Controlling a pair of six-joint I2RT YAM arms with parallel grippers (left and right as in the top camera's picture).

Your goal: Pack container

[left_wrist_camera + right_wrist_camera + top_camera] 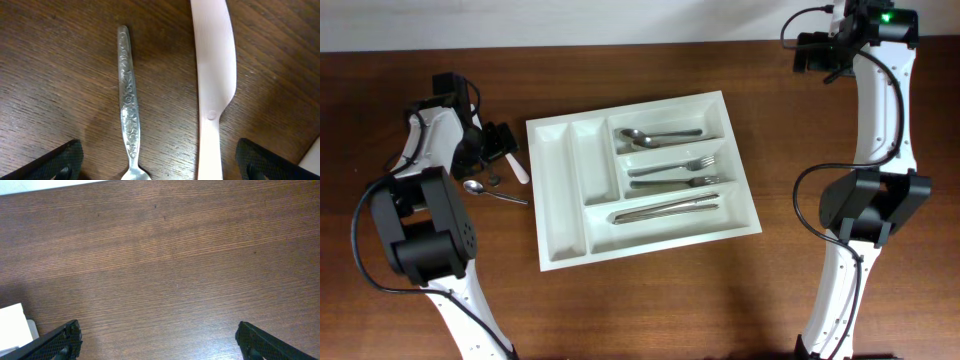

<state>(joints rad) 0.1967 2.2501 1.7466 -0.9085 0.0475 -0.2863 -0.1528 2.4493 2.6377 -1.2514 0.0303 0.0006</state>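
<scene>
The white cutlery tray (563, 200) lies mid-table; its long compartments hold spoons (660, 133), forks (680, 172) and knives (665, 209). Its two narrow compartments hold nothing. A metal spoon (492, 192) and a pale pink plastic knife (518, 167) lie on the table left of the tray. My left gripper (500, 150) is open, hovering low over both; in the left wrist view the spoon's patterned handle (127, 105) and the plastic knife (212, 85) lie between its fingertips (160, 167). My right gripper (810, 52) is open and empty at the far right over bare wood (160, 345).
The wooden table's far edge (50, 189) shows in the right wrist view. A white corner of the tray (12, 325) sits at that view's lower left. The arm bases stand at the front left and front right.
</scene>
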